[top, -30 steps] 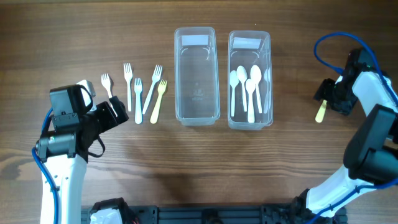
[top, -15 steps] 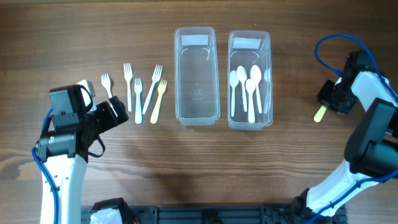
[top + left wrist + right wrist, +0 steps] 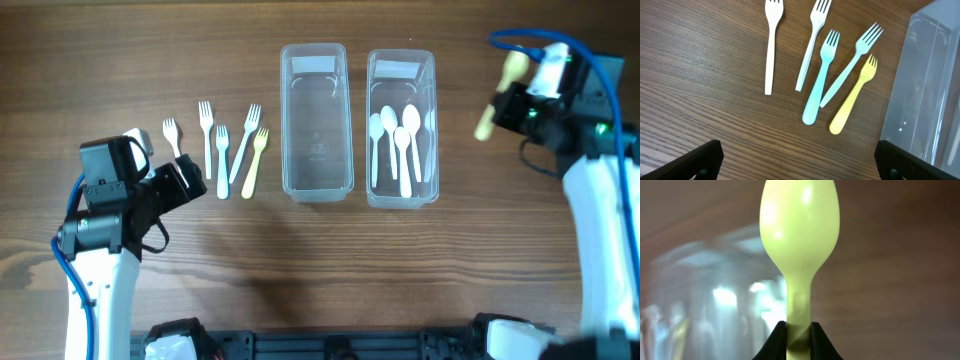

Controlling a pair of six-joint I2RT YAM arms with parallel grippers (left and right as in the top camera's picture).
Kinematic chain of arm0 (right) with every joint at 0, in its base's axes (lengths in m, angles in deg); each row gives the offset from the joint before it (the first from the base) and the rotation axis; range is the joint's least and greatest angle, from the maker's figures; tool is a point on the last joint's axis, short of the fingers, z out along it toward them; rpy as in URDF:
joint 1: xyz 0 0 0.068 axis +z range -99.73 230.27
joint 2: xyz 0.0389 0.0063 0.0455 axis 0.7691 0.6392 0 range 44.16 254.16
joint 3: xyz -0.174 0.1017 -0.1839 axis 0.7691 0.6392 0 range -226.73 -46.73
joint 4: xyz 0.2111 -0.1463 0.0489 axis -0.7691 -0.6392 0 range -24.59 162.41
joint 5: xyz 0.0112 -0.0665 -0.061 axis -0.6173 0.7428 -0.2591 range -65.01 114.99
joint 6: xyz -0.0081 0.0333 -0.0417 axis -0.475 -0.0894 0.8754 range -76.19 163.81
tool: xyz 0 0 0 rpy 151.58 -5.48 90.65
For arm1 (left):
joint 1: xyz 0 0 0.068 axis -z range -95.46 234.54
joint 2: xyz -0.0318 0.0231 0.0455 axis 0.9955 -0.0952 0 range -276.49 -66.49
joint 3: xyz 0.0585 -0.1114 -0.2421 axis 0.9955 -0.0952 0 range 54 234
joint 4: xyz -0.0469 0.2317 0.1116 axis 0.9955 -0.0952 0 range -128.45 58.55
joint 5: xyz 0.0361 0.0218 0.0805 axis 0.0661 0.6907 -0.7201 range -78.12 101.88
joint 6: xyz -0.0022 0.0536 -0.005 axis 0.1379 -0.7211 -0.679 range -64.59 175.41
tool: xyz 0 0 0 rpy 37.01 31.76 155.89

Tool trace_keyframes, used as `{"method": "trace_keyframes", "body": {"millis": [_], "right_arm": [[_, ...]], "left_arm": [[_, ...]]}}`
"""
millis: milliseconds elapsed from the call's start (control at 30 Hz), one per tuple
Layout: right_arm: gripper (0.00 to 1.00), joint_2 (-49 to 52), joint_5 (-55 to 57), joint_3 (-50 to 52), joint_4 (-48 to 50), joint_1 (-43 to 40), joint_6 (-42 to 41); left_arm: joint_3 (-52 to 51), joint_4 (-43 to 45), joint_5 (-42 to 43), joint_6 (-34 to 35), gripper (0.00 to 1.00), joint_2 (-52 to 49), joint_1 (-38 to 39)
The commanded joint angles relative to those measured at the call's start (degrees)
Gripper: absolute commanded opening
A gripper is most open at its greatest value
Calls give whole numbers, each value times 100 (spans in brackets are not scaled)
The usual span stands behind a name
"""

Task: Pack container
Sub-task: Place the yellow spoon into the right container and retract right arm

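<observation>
Lifting the yellow spoon [image 3: 486, 124] off the table [image 3: 320, 270] at its right edge, my right fingers [image 3: 771, 344] gripped it beside the spoon container [image 3: 400, 198], ready to drop in. Left fingers [image 3: 700, 157] hung open near the forks [image 3: 822, 75].

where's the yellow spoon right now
In the overhead view, the yellow spoon is clamped in the right end effector on the right side, just right of the container holding white spoons.

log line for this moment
right claw shut on yellow spoon, beside spoon container | left claw open near forks | other container empty
</observation>
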Motion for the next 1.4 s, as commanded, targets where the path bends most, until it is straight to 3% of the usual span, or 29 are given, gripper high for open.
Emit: {"method": "trace_keyframes", "body": {"millis": [0,133,267,367,467,667,800,967,1167,1267,1300,1367], "right_arm": [[6,-70,-28,-26,15,907,114],[6,658,186,-13,42,1681,103],[7,1709,286,-13,264,1864,13],[23,2188,286,-13,404,1864,-42],[54,2299,286,-13,426,1864,-20],[68,1521,466,-457,-111,1825,516],[82,407,1134,-669,-289,1460,590],[85,-391,1196,-669,-407,260,586],[87,116,1196,-391,-551,-1029,538],[93,662,1196,-385,-549,-1204,503],[100,844,1198,-385,-551,-1215,507],[100,1119,1196,-385,-570,-1213,507]], "left_arm": [[111,15,-39,-94,100,-7,-35],[111,15,-37,-94,100,-7,-35],[111,15,-39,-94,100,-7,-35],[111,15,-37,-94,100,-7,-35],[111,15,-37,-94,100,-7,-35],[111,15,-39,-94,100,-7,-35],[111,149,-39,-72,100,-7,-35],[111,308,-9,-68,100,-7,-35],[111,7,1012,275,100,-44,-35],[111,22,1075,275,100,-50,-33],[114,15,1091,271,99,-48,-28],[114,-15,1088,190,98,-50,59]]}}
